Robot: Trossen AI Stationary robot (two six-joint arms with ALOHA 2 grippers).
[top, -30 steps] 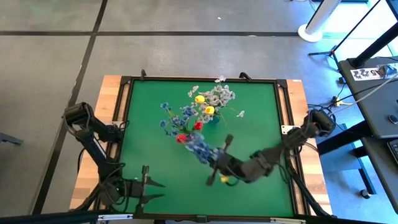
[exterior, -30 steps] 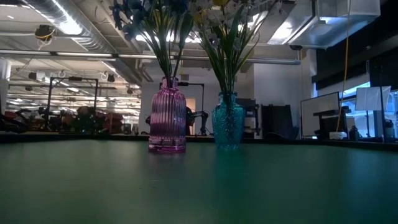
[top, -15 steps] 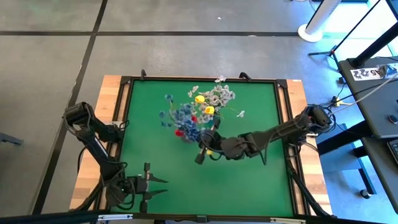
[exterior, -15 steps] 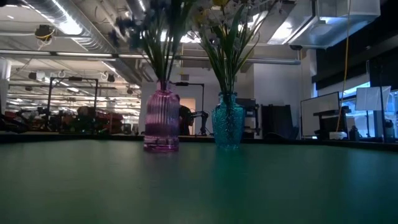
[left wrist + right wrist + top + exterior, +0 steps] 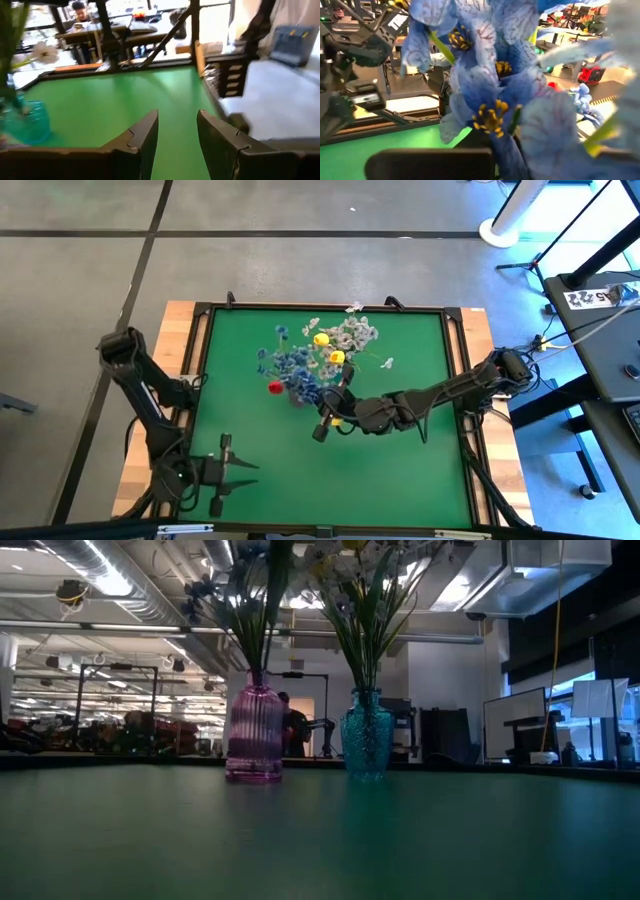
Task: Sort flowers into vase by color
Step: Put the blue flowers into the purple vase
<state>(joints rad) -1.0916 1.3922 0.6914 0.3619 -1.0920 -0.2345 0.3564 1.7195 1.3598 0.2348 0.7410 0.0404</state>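
Near the table's middle: my right gripper sits just at 5 o'clock of the flower cluster, arm stretched in from the 3 o'clock edge.
Right fingers: pinched fully together; something yellow shows beside them from above, but whether I hold a stem I cannot tell. The right wrist view is filled with blue blossoms pressed close.
Left gripper: on the move and rising by the table's 7 o'clock corner, fingers parted with nothing between them, only bare green table ahead.
Flowers: blue sprays with a red bud toward 9 o'clock of the cluster; white sprays and yellow buds toward 12 to 1 o'clock.
Vases: pink vase holds the blue stems, teal vase beside it holds the white and yellow (tops cut off in the low view).
Step in hand: as I judge it, working a flower in at the blue bunch over the pink vase.
Next move: steer any stem down into the narrow neck without nudging the vase, then let go and back away toward 3 o'clock. The red bud in the blue group may yet need sorting.
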